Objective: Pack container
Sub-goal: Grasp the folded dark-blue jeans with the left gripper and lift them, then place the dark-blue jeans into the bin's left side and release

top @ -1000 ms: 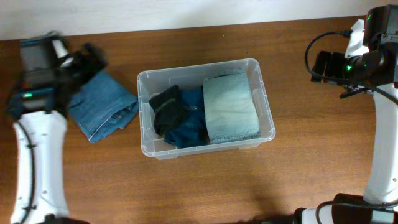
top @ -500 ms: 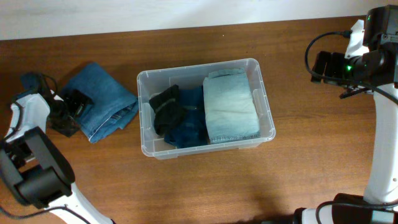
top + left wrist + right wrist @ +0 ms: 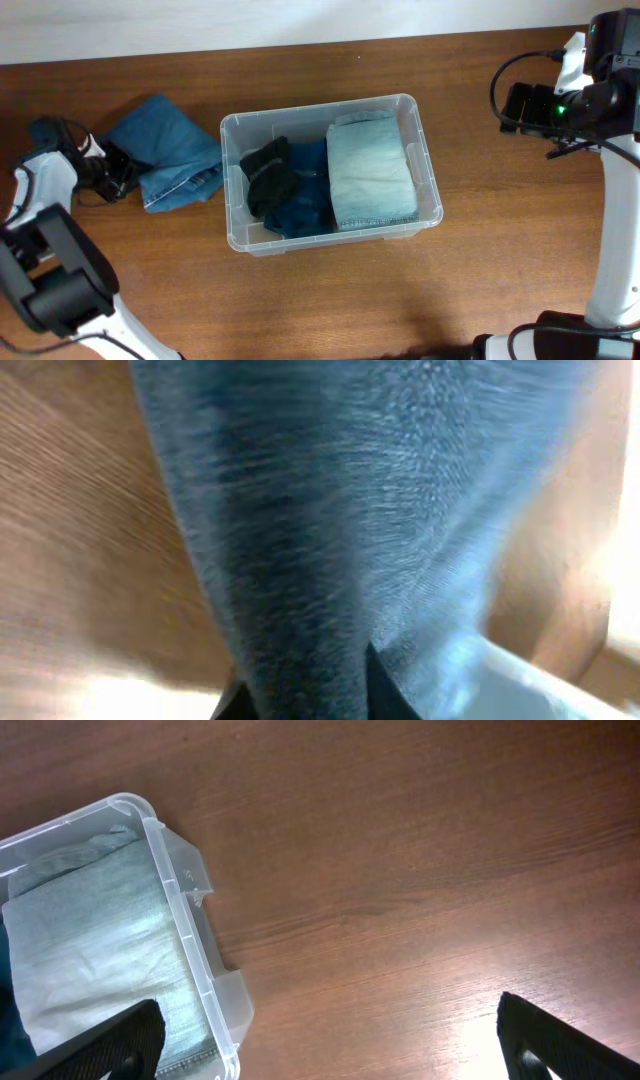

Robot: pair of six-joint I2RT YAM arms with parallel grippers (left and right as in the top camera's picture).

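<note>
Closest to me, in the left wrist view, my left gripper (image 3: 300, 698) has its two dark fingertips pinched onto a fold of the mid-blue denim garment (image 3: 340, 510). The jaws are closed down to the thickness of the cloth, which fills about half the lens. From overhead, that gripper (image 3: 108, 172) sits at the nine o'clock edge of the crumpled denim, which lies on the brown wooden table (image 3: 330, 300).

Next out, toward three o'clock, the clear rectangular plastic container (image 3: 320, 107) stands mid-table. The denim's edge is right beside its wall; I cannot tell if they touch. Inside I see a black garment (image 3: 268, 175) at the nine o'clock end, a dark blue denim piece (image 3: 308, 200) in the middle, and a folded pale-wash denim piece (image 3: 372, 170) at the three o'clock end.

Farthest, at two o'clock of the container and well apart from it, my right gripper (image 3: 330, 1045) hangs over the wood with its fingers spread wide, holding nothing. Its camera catches the container's corner at nine o'clock.
</note>
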